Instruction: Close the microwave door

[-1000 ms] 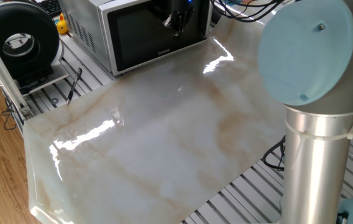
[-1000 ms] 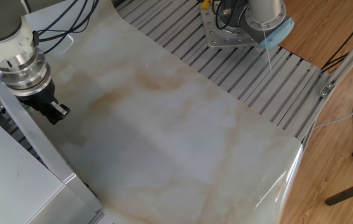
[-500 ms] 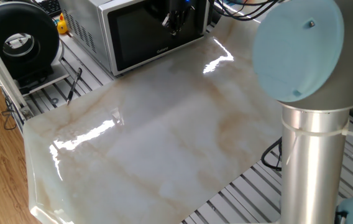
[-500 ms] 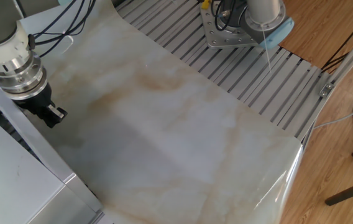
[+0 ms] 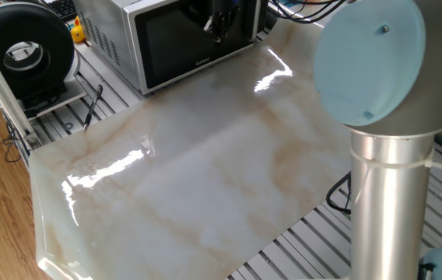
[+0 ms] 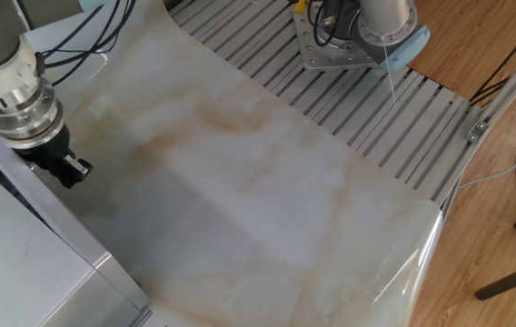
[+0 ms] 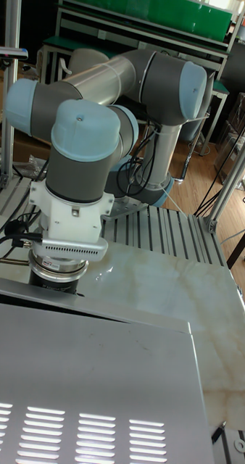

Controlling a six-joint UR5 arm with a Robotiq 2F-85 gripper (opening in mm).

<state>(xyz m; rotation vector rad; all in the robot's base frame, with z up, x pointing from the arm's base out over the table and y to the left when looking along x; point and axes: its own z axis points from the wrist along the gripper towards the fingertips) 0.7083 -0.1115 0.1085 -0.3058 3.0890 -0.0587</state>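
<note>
The microwave [image 5: 116, 35] stands at the far edge of the marbled sheet, and its grey top [image 7: 86, 384] fills the foreground of the tall fixed view. The microwave door [image 5: 182, 47], dark glass in a silver-white frame, lies almost flush with the oven body. My gripper [image 5: 219, 28] hangs right in front of the door's right part, at or very near the glass. Its black fingertips [image 6: 78, 166] look shut with nothing between them. In the tall fixed view the microwave top hides the gripper, and only the wrist [image 7: 59, 272] shows.
A round black fan-like device [image 5: 22, 48] and a small yellow object [image 5: 77, 32] sit left of the microwave. My arm's big elbow [image 5: 380, 93] blocks the right foreground. The marbled sheet [image 5: 205, 163] lies on a slatted aluminium table [image 6: 394, 118], and the arm's base [image 6: 367, 36] is opposite.
My gripper has moved a little closer to the microwave front, and the door's right edge seems to have swung slightly inward. The elbow has shifted a bit as well.
</note>
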